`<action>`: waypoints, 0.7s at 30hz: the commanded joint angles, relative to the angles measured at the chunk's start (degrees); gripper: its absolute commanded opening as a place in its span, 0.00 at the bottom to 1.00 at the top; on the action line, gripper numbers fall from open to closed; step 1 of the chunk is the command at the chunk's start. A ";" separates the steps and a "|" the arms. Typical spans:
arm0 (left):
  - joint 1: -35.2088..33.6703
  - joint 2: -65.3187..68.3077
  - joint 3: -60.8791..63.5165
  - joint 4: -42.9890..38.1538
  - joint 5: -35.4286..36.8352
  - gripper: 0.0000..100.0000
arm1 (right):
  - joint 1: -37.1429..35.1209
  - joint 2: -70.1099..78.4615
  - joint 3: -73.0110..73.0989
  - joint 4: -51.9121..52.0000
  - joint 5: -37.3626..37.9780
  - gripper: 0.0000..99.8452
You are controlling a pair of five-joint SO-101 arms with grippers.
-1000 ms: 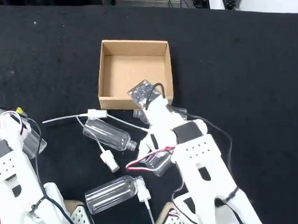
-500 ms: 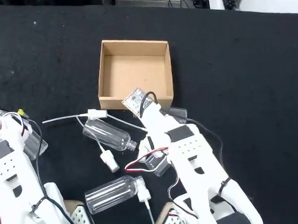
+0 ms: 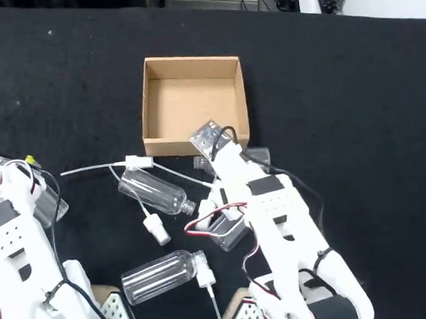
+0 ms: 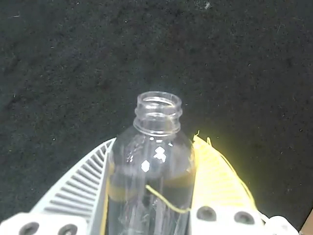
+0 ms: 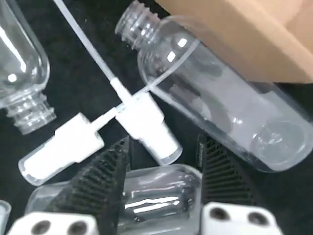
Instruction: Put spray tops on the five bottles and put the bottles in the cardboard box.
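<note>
So the left gripper (image 4: 155, 142) is clamping an uncapped bottle (image 4: 155, 169) round its body, with the open neck poking out past the tips. It's sitting over by the near left corner of the table (image 3: 359, 103). The right gripper (image 5: 164, 144) is hanging mid-table with its jaws part open and nothing in them. It's just in front of the cardboard box (image 3: 145, 99), which is sitting toward the far edge with no bottles in it.

Right off its tips a spray top (image 5: 146, 128) is lying on its side, dip tube trailing away across the cloth. A second spray top (image 5: 61, 149) is lying just beside it. A loose bottle (image 5: 215, 107) is lying right along the box's near wall, and another bottle (image 5: 156, 203) is lying underneath the jaws.

My read is that it's going for that first spray top. I'm thinking it should be coming down over the white collar, not the thin tube, and keeping a jaw from landing on the neighbour. It should be leaving the tube end free too, because that's got to thread down the neck the left arm is offering. Bumping the bottle underneath is risking shoving the tops out of line.
</note>
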 commanded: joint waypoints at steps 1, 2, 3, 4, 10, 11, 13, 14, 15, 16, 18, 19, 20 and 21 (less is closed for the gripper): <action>-0.66 -1.58 -0.48 -0.70 0.35 0.05 | 0.00 0.04 0.92 -2.11 0.53 0.19; -0.66 -1.58 -0.48 -0.70 0.35 0.05 | -0.70 0.04 1.27 -2.37 0.53 0.19; -0.66 -1.58 -0.48 -0.70 0.35 0.05 | -1.32 0.04 1.71 -2.90 0.62 0.19; -0.66 -1.58 -0.48 -0.70 0.35 0.05 | -2.02 0.04 2.33 -3.96 0.62 0.19; -0.66 -1.58 -0.48 -0.62 0.35 0.05 | -2.81 0.04 4.44 -9.76 0.62 0.18; -0.66 -1.58 -0.48 -0.62 0.35 0.05 | -2.81 0.04 4.44 -9.58 0.62 0.17; -0.66 -1.58 -0.48 -0.62 0.35 0.05 | -2.81 0.04 4.62 -9.49 0.62 0.16; -0.66 -1.58 -0.48 -0.62 0.35 0.05 | -2.81 0.04 5.05 -9.49 0.62 0.16; -0.66 -1.58 -0.48 -0.62 0.35 0.05 | -2.81 0.04 5.41 -9.49 0.62 0.16; -0.66 -1.58 -0.48 -0.62 0.35 0.05 | -2.90 0.04 5.76 -9.49 0.62 0.16; -0.66 -1.58 -0.48 -0.62 0.35 0.05 | -2.81 0.04 6.20 -9.49 0.62 0.16; -0.66 -1.58 -0.48 -0.62 0.35 0.05 | -2.81 0.04 6.20 -9.41 0.62 0.16; -0.66 -1.58 -0.48 -0.62 0.35 0.05 | -2.81 0.04 5.93 -8.70 0.62 0.16; -0.66 -1.58 -0.40 -0.62 0.35 0.05 | -2.99 0.04 5.76 -7.82 0.79 0.16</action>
